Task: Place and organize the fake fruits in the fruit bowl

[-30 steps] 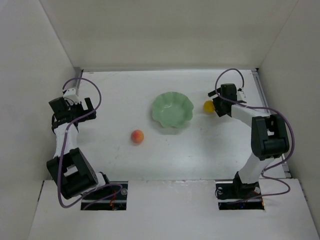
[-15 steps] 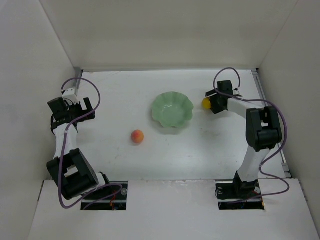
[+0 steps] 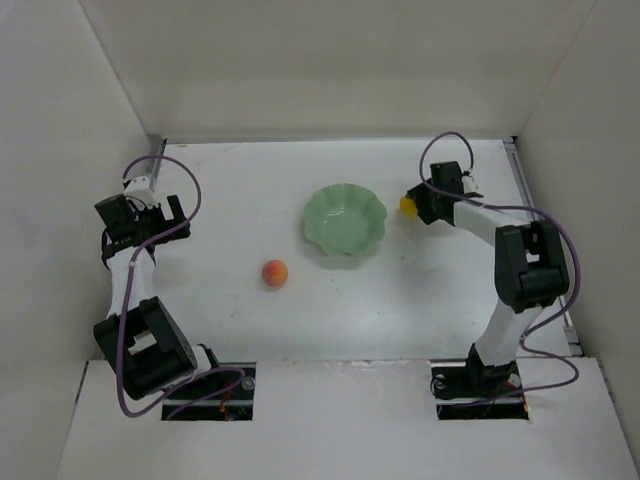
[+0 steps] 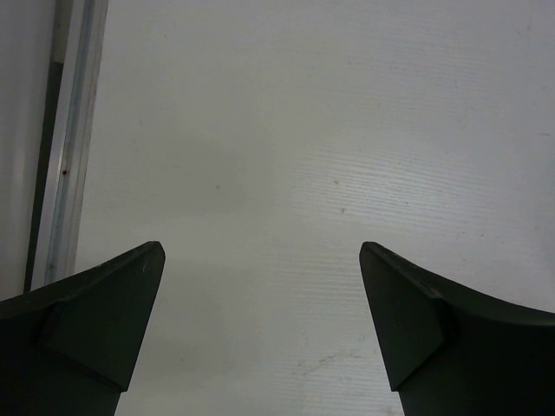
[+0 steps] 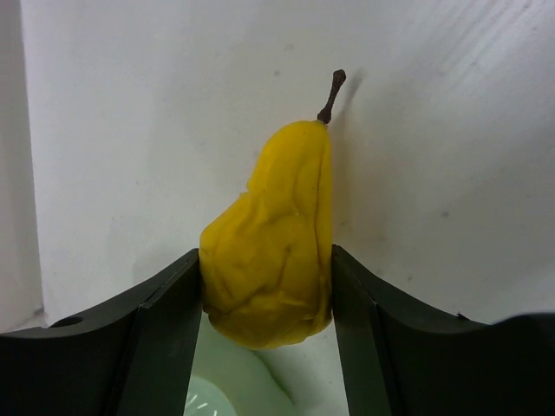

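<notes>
Table point(image 3: 240, 190): white, closed in by plain white walls point(image 3: 330, 70) at the back and on both sides. A metal rail point(image 4: 74, 130) runs along the table's left edge, seen in the left wrist view. Purple cables point(image 3: 190, 195) loop off both arms.

Fruit bowl point(image 3: 345, 225): pale mint green with a scalloped rim, at the middle of the table. Nothing is in it.

Peach point(image 3: 275, 272): round, orange-red, alone on the bare table near the bowl's near-left side and apart from it. Neither arm is near it. Open table lies between it and the bowl.

Left pincer point(image 4: 260, 247): out at the far left of the table, well apart from bowl and peach. Its jaws stand wide, with only white table surface between the two dark fingers point(image 4: 104, 312).

Right pincer point(image 5: 267, 260): at the right side of the bowl, just beside its rim. Its jaws have narrowed onto the pear point(image 5: 273, 243). In the right wrist view both inner finger faces touch the fruit's lower body, one on each side.

Pear: yellow, wrinkled, its dark stem pointing away from the pincer's palm toward the far side of the table. The wider end sits deepest between the fingers and the narrow neck pokes out beyond the tips. In the top view it shows as a yellow spot at the pincer's tip, just to the right of the bowl and outside it. A sliver of pale green shows below the pear in the wrist view. Whether the pear rests on the table or is clear of it cannot be told.
</notes>
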Robot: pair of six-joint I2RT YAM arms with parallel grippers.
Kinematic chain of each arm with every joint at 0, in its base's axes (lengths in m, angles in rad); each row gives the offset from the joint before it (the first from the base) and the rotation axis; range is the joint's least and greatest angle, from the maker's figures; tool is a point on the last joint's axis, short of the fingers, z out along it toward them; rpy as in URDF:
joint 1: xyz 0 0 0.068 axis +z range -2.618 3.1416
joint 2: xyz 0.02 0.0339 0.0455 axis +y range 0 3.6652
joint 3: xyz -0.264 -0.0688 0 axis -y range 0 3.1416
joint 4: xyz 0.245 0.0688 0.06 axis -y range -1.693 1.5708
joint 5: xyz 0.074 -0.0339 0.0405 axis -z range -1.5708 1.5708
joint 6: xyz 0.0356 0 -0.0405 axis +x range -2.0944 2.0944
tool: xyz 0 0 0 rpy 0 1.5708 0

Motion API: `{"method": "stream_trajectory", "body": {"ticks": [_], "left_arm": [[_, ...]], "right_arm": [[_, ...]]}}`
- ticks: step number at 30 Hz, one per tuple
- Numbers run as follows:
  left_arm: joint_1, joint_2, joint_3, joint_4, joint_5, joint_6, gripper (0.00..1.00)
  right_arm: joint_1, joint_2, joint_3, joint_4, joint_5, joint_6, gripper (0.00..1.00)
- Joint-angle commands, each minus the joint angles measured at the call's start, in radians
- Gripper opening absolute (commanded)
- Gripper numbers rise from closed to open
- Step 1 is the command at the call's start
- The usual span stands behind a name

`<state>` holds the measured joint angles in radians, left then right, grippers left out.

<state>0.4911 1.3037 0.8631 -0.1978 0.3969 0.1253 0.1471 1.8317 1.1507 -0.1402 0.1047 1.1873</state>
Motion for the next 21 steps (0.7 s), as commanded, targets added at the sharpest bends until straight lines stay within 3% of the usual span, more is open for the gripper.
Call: {"method": "stream_trajectory", "body": {"ticks": [1, 6, 9, 12, 17, 18, 21], "left_arm": [[0.001, -0.015, -0.004, 0.040, 0.019, 0.014, 1.00], [-0.007, -0.012, -0.001, 0.025, 0.011, 0.042, 1.00], [-0.029, -0.009, -0.012, 0.006, -0.007, 0.106, 1.00], [-0.087, -0.004, -0.004, -0.025, -0.039, 0.174, 1.00], [-0.289, 0.034, 0.086, -0.112, -0.156, 0.275, 1.00], [-0.340, 0.043, 0.109, -0.139, -0.176, 0.286, 1.00], [-0.482, 0.061, 0.171, -0.216, -0.168, 0.284, 1.00]], "right_arm": [[0.117, -0.135, 0.082, 0.051, 0.106, -0.174, 0.00], [0.309, -0.216, 0.127, 0.076, 0.355, -0.383, 0.03], [0.396, -0.186, 0.133, 0.096, 0.317, -0.483, 0.06], [0.453, -0.106, 0.168, 0.073, 0.177, -0.555, 0.14], [0.480, -0.046, 0.205, 0.040, 0.096, -0.566, 0.46], [0.481, -0.051, 0.208, 0.044, 0.095, -0.574, 0.58], [0.483, -0.067, 0.225, 0.045, 0.079, -0.613, 0.69]]}}
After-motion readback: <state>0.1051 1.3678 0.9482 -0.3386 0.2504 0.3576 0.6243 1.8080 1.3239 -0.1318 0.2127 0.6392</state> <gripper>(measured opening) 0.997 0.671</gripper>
